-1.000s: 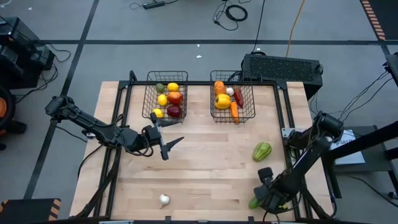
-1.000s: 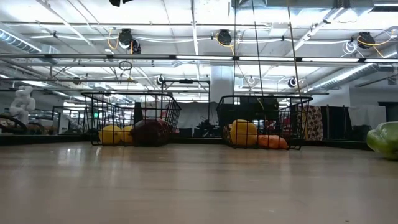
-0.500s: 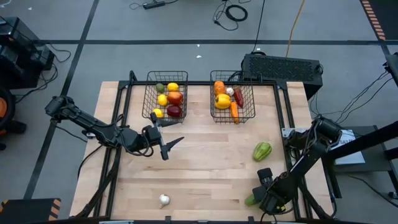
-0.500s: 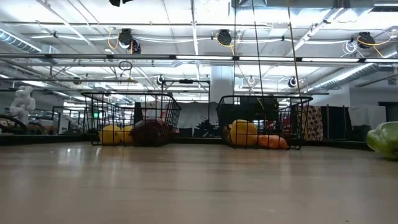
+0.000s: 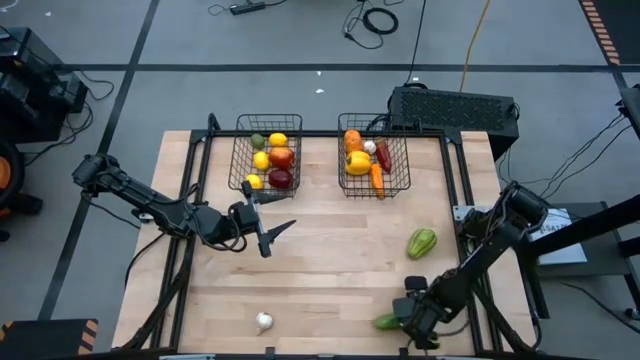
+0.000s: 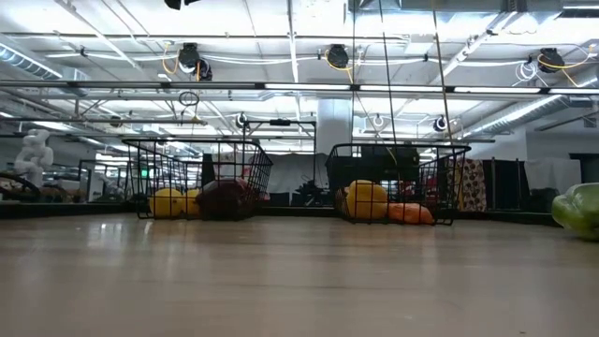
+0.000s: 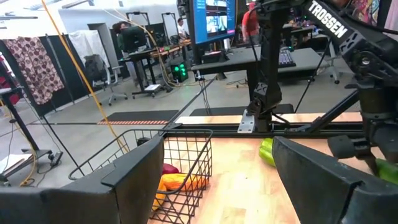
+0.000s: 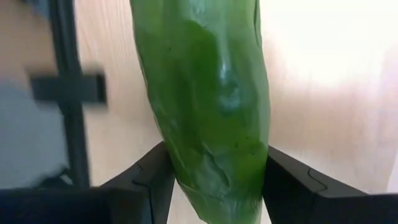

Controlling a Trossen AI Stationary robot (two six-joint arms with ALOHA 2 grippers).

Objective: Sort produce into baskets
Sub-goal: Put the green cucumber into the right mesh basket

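Note:
A green cucumber [image 5: 385,321] is at the table's near edge, right of the middle, in my right gripper [image 5: 398,318], which is shut on it. It fills the right wrist view [image 8: 211,93]. My left gripper [image 5: 277,238] is open and empty over the table's left middle, in front of the left basket [image 5: 268,152]. That basket holds lemons, apples and a lime. The right basket [image 5: 373,155] holds a carrot, a yellow pepper, a chilli and a garlic. A green pepper [image 5: 422,242] and a white garlic [image 5: 264,321] lie on the table. My right gripper pinches the cucumber between its two fingers [image 8: 149,180], which lie across it on its two long sides [image 8: 252,158]. The cucumber reaches out ahead of the fingers over the wood. Whether it is lifted clear or rests on the table, I cannot tell.
The green pepper also shows at the right edge of the low view [image 6: 580,211] and in the left wrist view [image 7: 267,152]. A dark frame rail [image 5: 465,190] runs along the table's right side. Bare wood lies between the baskets and the near edge.
My right gripper has gone toward the table's left edge along the near edge, taking the cucumber with it.

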